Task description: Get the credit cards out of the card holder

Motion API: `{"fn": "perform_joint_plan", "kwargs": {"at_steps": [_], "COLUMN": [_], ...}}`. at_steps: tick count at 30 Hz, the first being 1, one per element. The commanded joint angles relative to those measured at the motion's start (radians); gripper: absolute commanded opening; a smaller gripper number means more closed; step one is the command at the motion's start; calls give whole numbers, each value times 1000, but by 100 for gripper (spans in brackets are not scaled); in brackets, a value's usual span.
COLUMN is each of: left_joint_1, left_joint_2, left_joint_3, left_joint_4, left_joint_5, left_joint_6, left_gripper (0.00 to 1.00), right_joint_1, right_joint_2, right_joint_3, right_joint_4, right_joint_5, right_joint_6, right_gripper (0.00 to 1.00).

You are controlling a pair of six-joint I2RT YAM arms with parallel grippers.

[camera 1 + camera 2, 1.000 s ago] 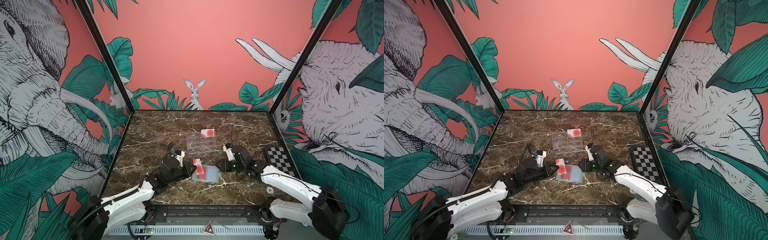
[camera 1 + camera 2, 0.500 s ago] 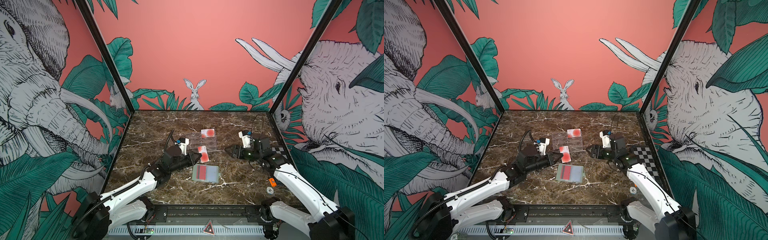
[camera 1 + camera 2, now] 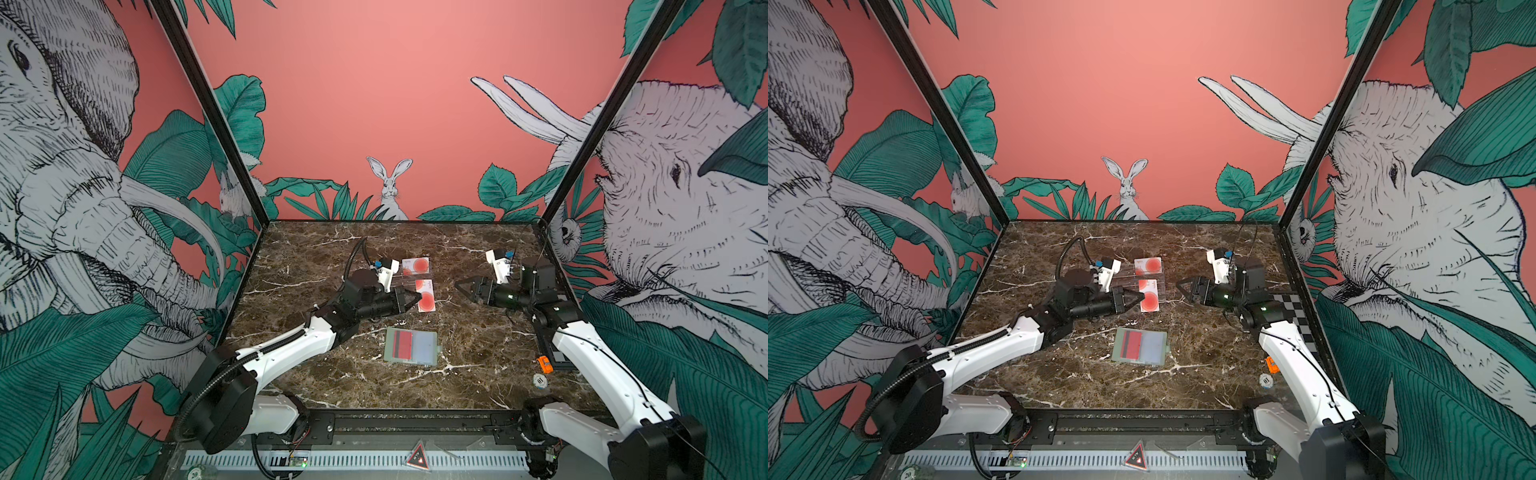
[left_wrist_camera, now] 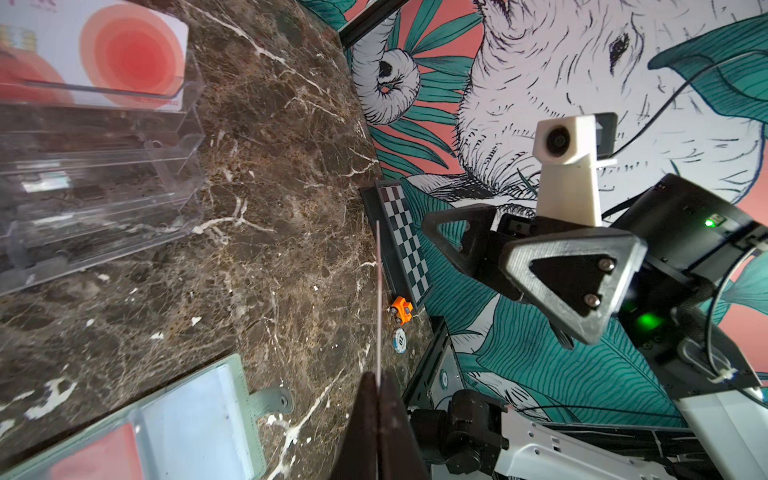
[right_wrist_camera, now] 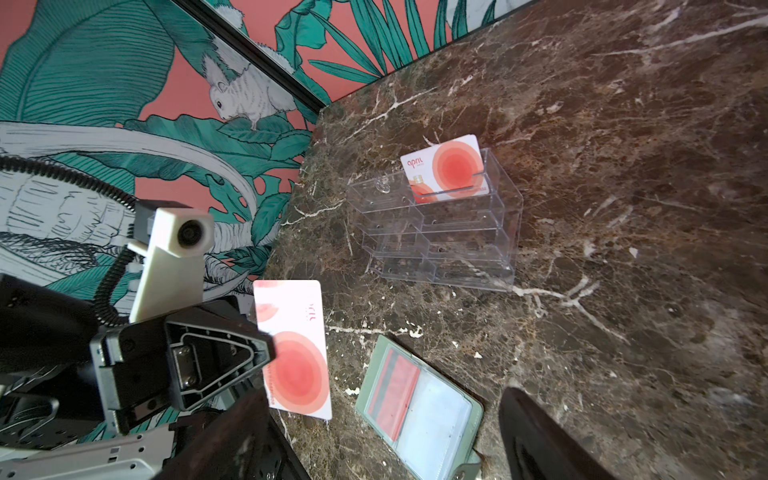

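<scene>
We saw clear acrylic stand (image 5: 457, 249) on marble tabletop (image 3: 478, 332); checkered board (image 4: 405, 241), orange toy (image 4: 401, 309) & chip (image 4: 400, 340) by rt edge.

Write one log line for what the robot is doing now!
left tool: shut on credit card | right tool: open, empty | card holder: red card inside

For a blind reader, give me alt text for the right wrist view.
The left pincer grips a white, red-circled card above a marble table. An open wallet holds a red card; another card stands in a clear rack.
</scene>
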Motion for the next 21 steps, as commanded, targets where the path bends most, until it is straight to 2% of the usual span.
{"fn": "perform_joint_plan", "kwargs": {"at_steps": [1, 10, 15, 21], "left_joint_1": [7, 6, 4, 6], "left_joint_2": [33, 113, 122, 131], "left_joint_3": [40, 8, -1, -12], "left_joint_4": [104, 313, 376, 417], "left_joint_5": [65, 108, 108, 108], "left_joint_6": [-26, -181, -227, -270], "left_gripper": [0, 0, 0, 0], "right_joint_1": [-7, -6, -5, -3], "right_joint_2": [9, 83, 122, 101], "right_joint_3": [-2, -45, -67, -76], "right_joint_4": [109, 298, 373, 390], "right_joint_5": [-51, -157, -196, -209], "right_joint_6": [35, 153, 209, 214], "right_gripper": [84, 76, 67, 63]}}
